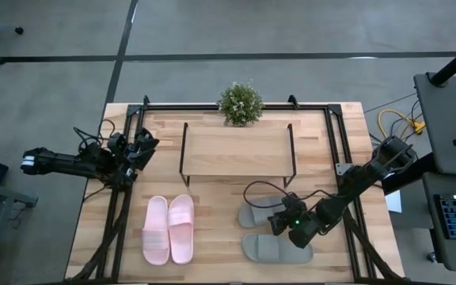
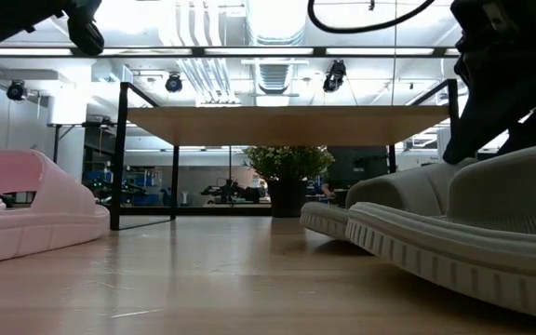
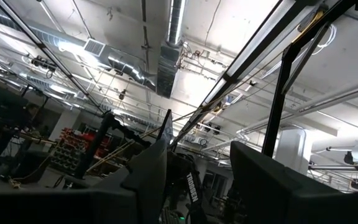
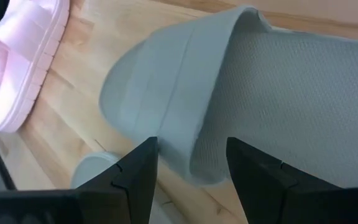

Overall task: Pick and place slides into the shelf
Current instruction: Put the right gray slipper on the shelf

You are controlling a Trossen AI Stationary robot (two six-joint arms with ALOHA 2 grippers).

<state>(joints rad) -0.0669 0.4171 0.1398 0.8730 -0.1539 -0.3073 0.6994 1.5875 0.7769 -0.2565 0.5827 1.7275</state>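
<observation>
Slides: two pink (image 1: 169, 229); two grey-green (image 1: 271, 232); one shelf (image 1: 237, 150).

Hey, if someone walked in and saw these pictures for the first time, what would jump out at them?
Probably the right gripper, open, poised over the strap of a grey-green slide between the two grey-green slides on the table's right. Next, the pale pink pair lying side by side on the left, in front of the empty shelf. The left gripper waits at the left edge, beside the shelf.
</observation>
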